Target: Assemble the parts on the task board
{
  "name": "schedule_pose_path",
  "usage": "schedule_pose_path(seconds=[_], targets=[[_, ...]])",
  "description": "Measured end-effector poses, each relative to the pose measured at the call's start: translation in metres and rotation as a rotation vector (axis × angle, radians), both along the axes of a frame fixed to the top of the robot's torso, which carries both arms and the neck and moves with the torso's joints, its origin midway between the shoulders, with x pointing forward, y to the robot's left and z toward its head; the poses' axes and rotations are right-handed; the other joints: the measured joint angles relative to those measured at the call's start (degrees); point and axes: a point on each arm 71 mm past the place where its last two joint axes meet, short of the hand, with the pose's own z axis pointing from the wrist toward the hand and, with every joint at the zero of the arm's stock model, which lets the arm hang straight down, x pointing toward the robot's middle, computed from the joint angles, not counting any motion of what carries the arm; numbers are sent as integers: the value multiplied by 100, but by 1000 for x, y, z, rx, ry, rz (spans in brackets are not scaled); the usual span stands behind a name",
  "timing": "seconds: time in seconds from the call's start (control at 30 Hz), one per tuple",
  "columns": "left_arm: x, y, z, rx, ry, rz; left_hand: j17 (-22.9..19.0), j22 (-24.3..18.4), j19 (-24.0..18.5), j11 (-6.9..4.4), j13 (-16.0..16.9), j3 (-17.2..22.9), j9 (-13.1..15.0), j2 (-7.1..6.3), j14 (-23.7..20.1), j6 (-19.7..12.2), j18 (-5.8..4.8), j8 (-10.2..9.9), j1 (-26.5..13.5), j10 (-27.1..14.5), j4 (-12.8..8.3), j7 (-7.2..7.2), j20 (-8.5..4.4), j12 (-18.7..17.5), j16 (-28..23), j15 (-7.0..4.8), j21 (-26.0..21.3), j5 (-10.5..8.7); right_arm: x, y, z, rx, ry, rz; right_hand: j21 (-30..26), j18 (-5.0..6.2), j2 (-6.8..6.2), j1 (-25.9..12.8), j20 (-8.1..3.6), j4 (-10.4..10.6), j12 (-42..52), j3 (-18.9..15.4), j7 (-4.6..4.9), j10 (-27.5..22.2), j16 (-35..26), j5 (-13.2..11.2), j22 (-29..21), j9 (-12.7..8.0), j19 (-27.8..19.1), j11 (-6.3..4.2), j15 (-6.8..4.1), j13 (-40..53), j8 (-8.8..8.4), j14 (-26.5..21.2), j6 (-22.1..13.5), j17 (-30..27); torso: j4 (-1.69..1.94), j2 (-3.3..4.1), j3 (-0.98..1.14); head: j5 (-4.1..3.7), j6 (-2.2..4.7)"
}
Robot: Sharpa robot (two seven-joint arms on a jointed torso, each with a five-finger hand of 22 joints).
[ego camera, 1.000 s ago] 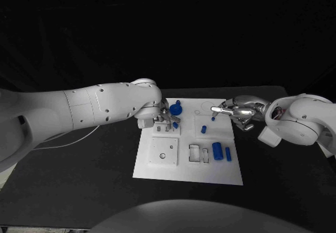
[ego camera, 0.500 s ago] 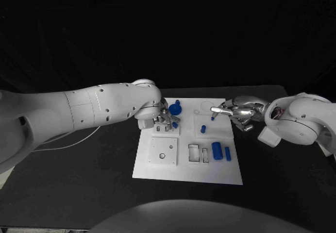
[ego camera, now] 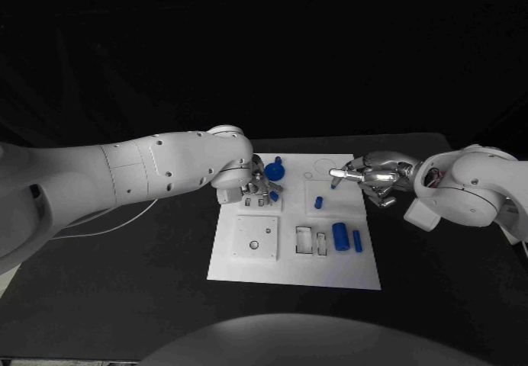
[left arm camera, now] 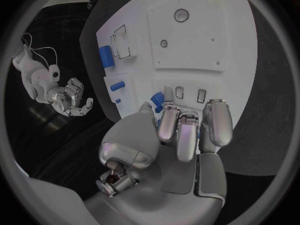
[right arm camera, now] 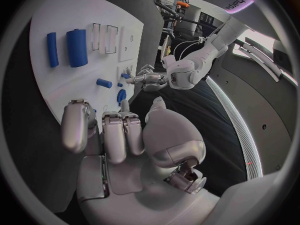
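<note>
A white task board [ego camera: 248, 267] lies mid-table on the black table [ego camera: 121, 290], its near half carrying a square plate with a small hole [ego camera: 255, 238] at nine o'clock and, at three o'clock, a thick blue cylinder [ego camera: 341, 235] beside a slimmer blue peg [ego camera: 358, 241]. Farther up, a small blue pin [ego camera: 319, 203] lies near the centre. At the far end, the left hand [ego camera: 259, 183] hangs over a small blue part [ego camera: 273, 196], fingers curled together; whether they pinch it is hard to make out. A round blue part [ego camera: 275, 171] shows at twelve o'clock, in full view. The right hand [ego camera: 372, 177] hovers at the board's two o'clock corner, fingers curled inward, holding nothing.
</note>
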Motion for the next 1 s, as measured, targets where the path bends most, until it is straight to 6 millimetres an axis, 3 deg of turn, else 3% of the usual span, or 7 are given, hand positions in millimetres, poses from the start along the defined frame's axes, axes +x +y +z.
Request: schedule_pose_path(seconds=[1.0], targets=[[1,-1,0,-2,-2,4,-2,-21,-40,0,-373,177,217,-127,-7,0,0,-100,188,0,-49,0,0,6,0,11,-46,237,-1,-1,-2,-10,18,2,-94,0,11,12,38,0,10,0,0,-5,-57,0,-2,0,-80,22,7,0,0,7,0,-2,-4,15,10,-19,0]])
